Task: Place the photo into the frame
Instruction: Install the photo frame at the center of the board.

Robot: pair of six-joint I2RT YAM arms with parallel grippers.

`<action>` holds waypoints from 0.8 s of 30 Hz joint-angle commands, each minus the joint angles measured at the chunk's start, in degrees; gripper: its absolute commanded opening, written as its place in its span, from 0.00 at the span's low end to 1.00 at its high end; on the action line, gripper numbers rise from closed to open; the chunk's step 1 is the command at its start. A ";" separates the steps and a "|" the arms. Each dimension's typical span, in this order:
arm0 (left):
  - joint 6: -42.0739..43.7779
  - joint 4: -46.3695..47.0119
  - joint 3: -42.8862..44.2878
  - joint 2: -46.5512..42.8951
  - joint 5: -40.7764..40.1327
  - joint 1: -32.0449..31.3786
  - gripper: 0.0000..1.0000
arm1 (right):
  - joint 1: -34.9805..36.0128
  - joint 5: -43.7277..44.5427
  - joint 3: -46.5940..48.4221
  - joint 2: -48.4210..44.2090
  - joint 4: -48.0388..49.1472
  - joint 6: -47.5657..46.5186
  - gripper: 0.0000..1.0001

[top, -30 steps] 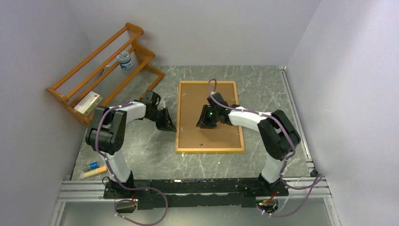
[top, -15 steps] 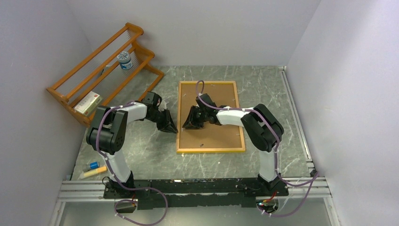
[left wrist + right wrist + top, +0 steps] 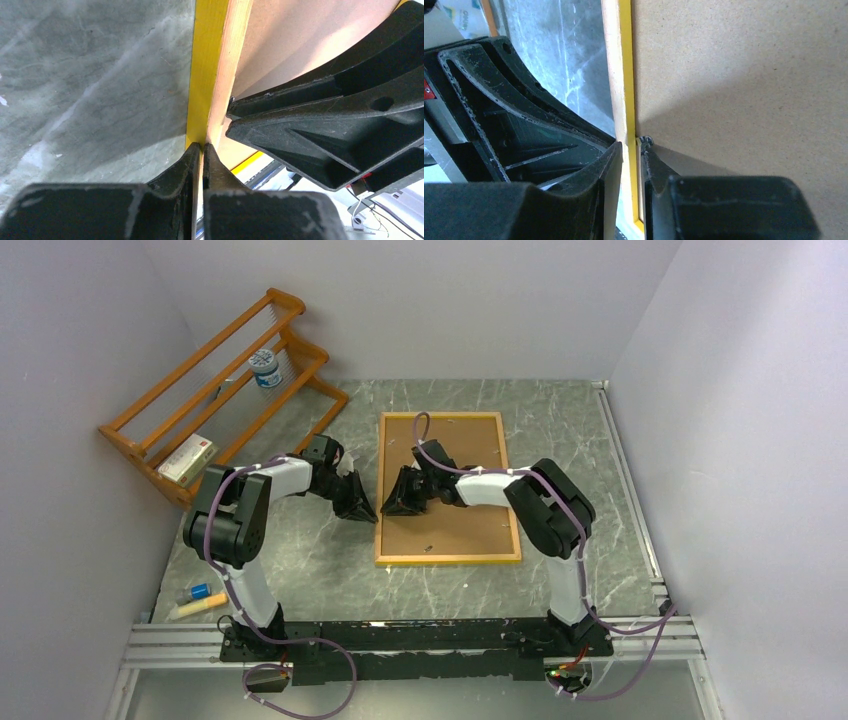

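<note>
No legible text anywhere. Jar (image 3: 265, 368) on the rack (image 3: 160, 400), well beyond the left fingers (image 3: 356, 503): blue-and-white label, print too small to read. Box (image 3: 186, 459), left of those fingers: markings blurred. Rail of the frame (image 3: 626, 65) by the right fingers (image 3: 605, 172): unmarked.

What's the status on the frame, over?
Left gripper shut, tips on the frame's left rail. Right gripper part open at the small metal tab beside the same rail. Frame face down, hardboard panel in its back; photo not in sight. Nothing in the way.
</note>
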 commanded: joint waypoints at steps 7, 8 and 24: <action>0.13 -1.06 -0.23 2.33 -1.49 -2.03 0.07 | 0.98 3.55 -3.89 -0.30 6.25 10.21 0.25; 0.11 -1.06 -0.28 2.28 -1.57 -2.03 0.07 | 1.01 4.22 -4.48 -0.31 7.15 11.23 0.25; 0.32 -2.66 1.99 1.77 -1.32 -1.91 0.13 | 0.64 11.44 -9.05 -11.44 10.50 10.41 0.40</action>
